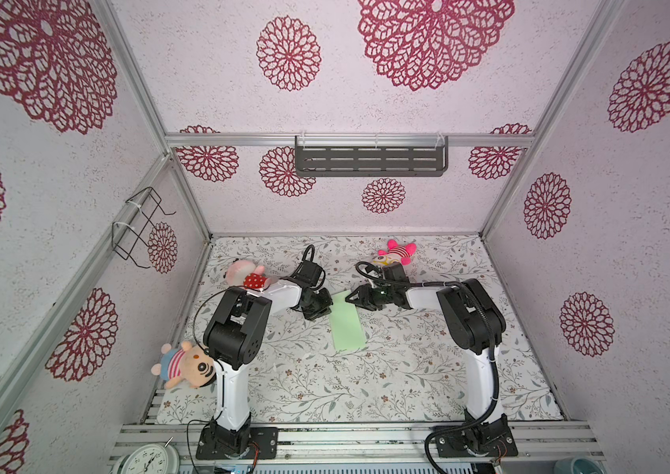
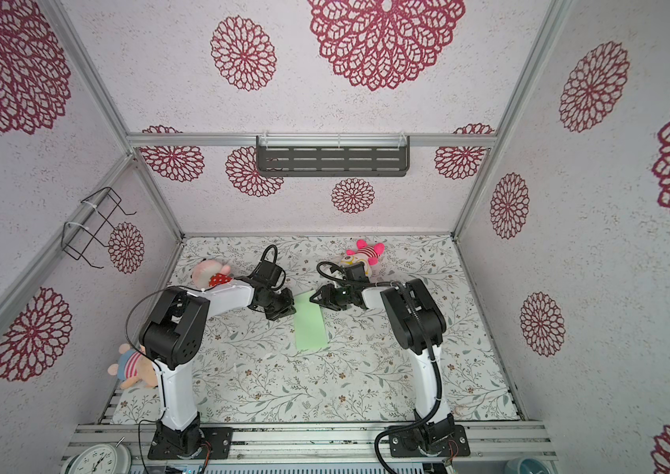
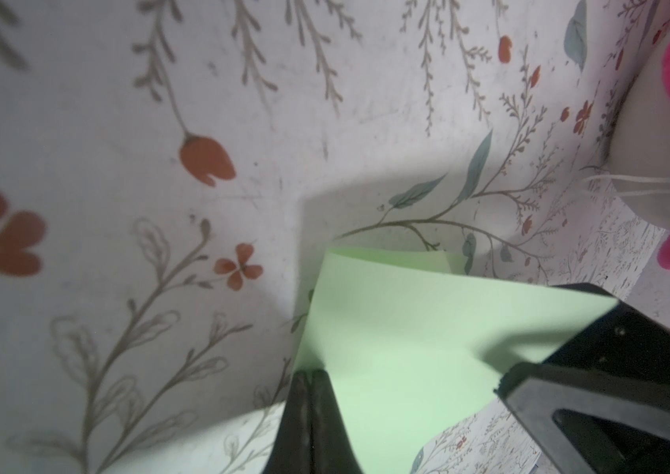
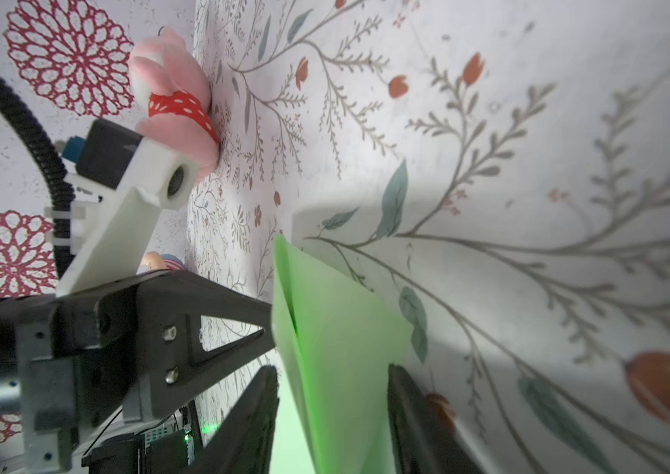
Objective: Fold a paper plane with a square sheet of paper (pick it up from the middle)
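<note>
Clock point(image 1: 148, 457): white dial, being cut off by the near edge of both top views, on the left, outside the table.
Striped plush point(image 1: 183, 365): being partly hidden behind the left arm, at the table's near left edge.
Pink plush point(image 1: 245, 275): wearing a red dotted dress, being overlapped by the left forearm, far left.
Left gripper point(image 1: 325, 303): jaws being pressed together on the sheet's far left edge. In the left wrist view the two fingers point(image 3: 304, 410) are meeting with green paper caught at their tips.
Sheet of paper point(image 1: 347, 328): pale green, folded into a long narrow rectangle, lying on the table point(image 1: 366, 390) between the two grippers. Its near end is resting flat on the floral cloth. Its far end is being lifted, with the layers gaping slightly in the right wrist view.
Right gripper point(image 4: 332, 366): jaws being held partly apart, one finger on each side of the raised far right corner. Whether the pads are touching the paper cannot be told.
Pink-striped plush point(image 1: 396, 253): lying beyond the right gripper near the far edge, apart from the sheet.
</note>
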Motion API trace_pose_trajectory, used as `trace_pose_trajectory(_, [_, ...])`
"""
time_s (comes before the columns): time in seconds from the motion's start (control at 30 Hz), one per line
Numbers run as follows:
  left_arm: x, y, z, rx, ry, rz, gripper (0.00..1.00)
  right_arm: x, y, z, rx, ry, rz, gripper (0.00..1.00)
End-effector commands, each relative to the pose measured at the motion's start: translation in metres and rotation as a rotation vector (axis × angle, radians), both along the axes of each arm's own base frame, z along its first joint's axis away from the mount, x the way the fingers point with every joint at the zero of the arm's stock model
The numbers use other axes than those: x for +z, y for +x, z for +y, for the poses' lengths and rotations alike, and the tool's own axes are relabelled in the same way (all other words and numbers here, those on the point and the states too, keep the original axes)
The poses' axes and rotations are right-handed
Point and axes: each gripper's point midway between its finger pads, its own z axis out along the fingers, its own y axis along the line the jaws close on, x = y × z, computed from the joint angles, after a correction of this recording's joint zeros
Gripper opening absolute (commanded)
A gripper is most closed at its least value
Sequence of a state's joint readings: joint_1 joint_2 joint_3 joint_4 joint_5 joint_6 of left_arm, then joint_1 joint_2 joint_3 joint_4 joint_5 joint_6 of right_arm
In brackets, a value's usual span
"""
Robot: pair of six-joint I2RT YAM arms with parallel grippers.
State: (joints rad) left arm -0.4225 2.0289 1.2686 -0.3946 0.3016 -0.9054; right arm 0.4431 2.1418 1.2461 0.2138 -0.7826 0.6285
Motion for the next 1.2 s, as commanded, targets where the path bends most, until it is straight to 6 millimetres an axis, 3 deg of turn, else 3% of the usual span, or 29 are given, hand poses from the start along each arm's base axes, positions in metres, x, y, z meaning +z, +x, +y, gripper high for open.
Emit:
trace_pose_trajectory(0.0, [-0.054, -0.036, 0.025, 0.011, 0.132, 0.152, 0.02, 0.017, -0.011, -0.001, 0.019, 0.006, -0.014, 0.46])
trace_pose_trajectory(0.13, [-0.055, -0.037, 0.026, 0.01, 0.133, 0.154, 0.02, 0.019, -0.008, -0.004, 0.013, -0.032, -0.049, 0.47])
trace_pose_trajectory(0.37, [-0.055, -0.037, 0.026, 0.012, 0.134, 0.154, 0.02, 0.0, 0.024, -0.023, -0.089, -0.209, -0.109, 0.53])
trace_pose_trajectory(0.63, [-0.057, -0.039, 0.028, 0.015, 0.138, 0.161, 0.01, -0.004, 0.031, -0.01, -0.079, -0.148, -0.089, 0.52])
trace_pose_trajectory(1.17, [-0.06, -0.04, 0.027, 0.014, 0.137, 0.166, 0.01, 0.005, 0.022, 0.002, -0.022, -0.057, -0.074, 0.29])
